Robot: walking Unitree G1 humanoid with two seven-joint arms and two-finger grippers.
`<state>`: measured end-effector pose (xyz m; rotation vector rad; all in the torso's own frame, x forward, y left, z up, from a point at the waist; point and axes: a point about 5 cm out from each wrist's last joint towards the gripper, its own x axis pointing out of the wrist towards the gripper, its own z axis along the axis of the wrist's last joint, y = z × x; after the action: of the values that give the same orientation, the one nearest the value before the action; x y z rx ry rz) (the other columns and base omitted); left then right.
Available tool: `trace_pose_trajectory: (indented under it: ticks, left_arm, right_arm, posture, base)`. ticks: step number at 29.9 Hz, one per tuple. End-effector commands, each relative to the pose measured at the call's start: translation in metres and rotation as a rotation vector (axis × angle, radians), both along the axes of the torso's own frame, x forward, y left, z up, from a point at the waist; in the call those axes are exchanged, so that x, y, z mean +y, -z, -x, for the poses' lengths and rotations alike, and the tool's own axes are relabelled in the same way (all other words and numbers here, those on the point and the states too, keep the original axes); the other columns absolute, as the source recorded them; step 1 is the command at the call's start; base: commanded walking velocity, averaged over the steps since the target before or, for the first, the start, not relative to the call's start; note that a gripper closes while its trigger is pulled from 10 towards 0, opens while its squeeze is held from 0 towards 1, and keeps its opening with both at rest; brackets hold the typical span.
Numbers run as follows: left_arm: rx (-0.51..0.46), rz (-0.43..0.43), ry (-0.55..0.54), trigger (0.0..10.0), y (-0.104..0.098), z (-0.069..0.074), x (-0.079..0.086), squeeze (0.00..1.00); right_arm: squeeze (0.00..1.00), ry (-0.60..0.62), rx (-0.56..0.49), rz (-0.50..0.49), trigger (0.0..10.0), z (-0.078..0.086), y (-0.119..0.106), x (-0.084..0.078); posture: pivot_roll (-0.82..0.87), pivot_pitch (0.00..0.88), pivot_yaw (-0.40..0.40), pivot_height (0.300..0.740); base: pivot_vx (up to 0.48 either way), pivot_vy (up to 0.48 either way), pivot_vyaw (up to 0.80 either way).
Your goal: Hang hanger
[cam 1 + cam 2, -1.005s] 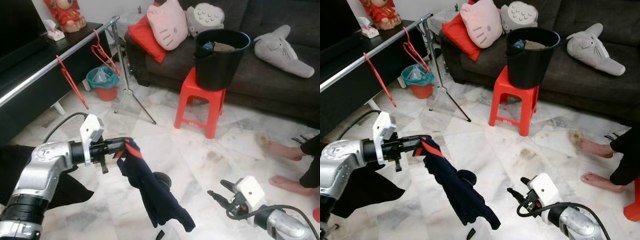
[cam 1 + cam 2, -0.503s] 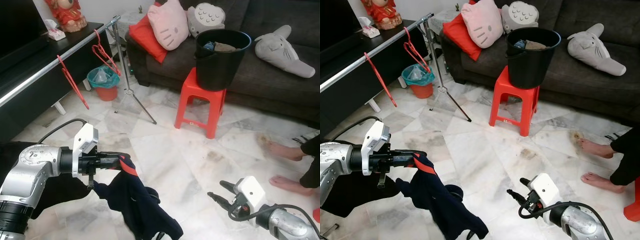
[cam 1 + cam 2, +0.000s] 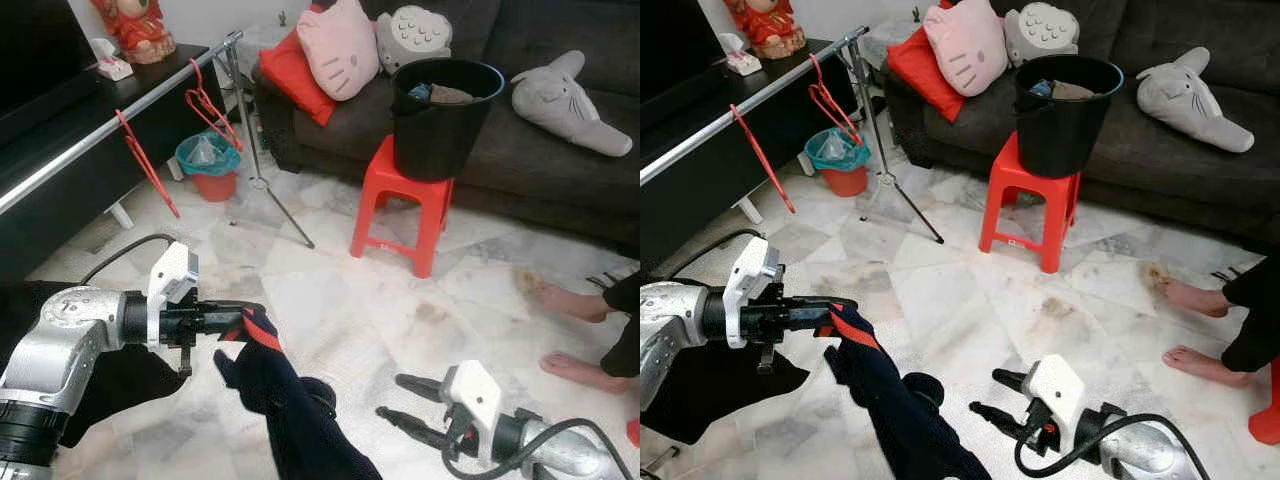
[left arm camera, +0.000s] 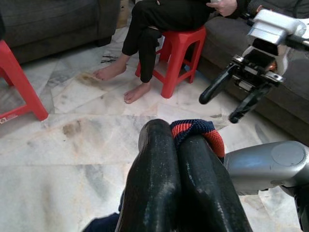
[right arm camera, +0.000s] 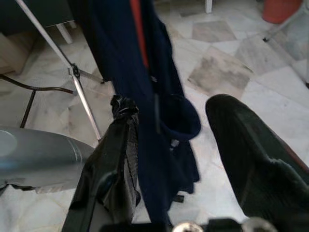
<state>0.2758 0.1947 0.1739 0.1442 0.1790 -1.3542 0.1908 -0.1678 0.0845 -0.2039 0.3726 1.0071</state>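
the left gripper (image 3: 238, 322) has its fingers clamped on a navy garment (image 3: 290, 410) hanging low over the floor. the right gripper (image 3: 405, 400) is spread wide beside it. judged early: nothing from either gripper is on the rail (image 3: 110, 115), where two red hangers (image 3: 145, 165) hang.

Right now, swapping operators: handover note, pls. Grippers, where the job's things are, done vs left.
Left gripper: shut on the navy garment at its red-trimmed edge, held out low over the floor; the cloth hangs down.
Right gripper: open, low, pointing at the garment, holding nothing.
Rail: on the robot's left, two red hangers on it.
Done: garment picked up.
Left: nothing held is on the rail yet.
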Motion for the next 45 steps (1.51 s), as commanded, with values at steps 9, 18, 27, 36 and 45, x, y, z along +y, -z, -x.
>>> trace_pose_trajectory:
  ticks: [9, 18, 27, 36, 45]
  left_arm:
    - [0.008, 0.023, 0.067, 10.0, -0.001, 0.004, -0.013, 0.00]
    - [-0.003, 0.015, 0.036, 10.0, -0.004, 0.002, -0.005, 0.00]
    - [-0.025, 0.055, 0.052, 10.0, -0.009, -0.001, -0.016, 0.00]
    - [-0.015, 0.060, 0.079, 10.0, -0.005, 0.000, -0.023, 0.00]
    - [-0.051, 0.101, -0.085, 10.0, 0.014, -0.013, -0.032, 0.00]
  right_arm:
    - [0.00, -0.059, -0.007, -0.038, 10.0, 0.005, -0.012, 0.015]
    - [0.00, -0.085, -0.002, -0.035, 10.0, 0.006, -0.017, 0.016]
    - [0.00, -0.168, -0.032, -0.064, 10.0, 0.002, -0.027, 0.035]
    - [0.00, -0.187, -0.046, -0.072, 10.0, -0.001, -0.031, 0.042]
    - [0.00, -0.023, -0.117, -0.062, 10.0, -0.016, -0.029, 0.031]
  posture:
    - [-0.05, 0.068, 0.080, 0.740]
    - [-0.05, 0.070, 0.075, 0.740]
    - [-0.05, 0.069, 0.071, 0.740]
    - [-0.05, 0.071, 0.073, 0.740]
    - [-0.06, 0.064, 0.077, 0.740]
  base:
    - [0.000, 0.000, 0.00]
    - [0.000, 0.000, 0.00]
    - [0.000, 0.000, 0.00]
    - [0.000, 0.000, 0.00]
    - [0.000, 0.000, 0.00]
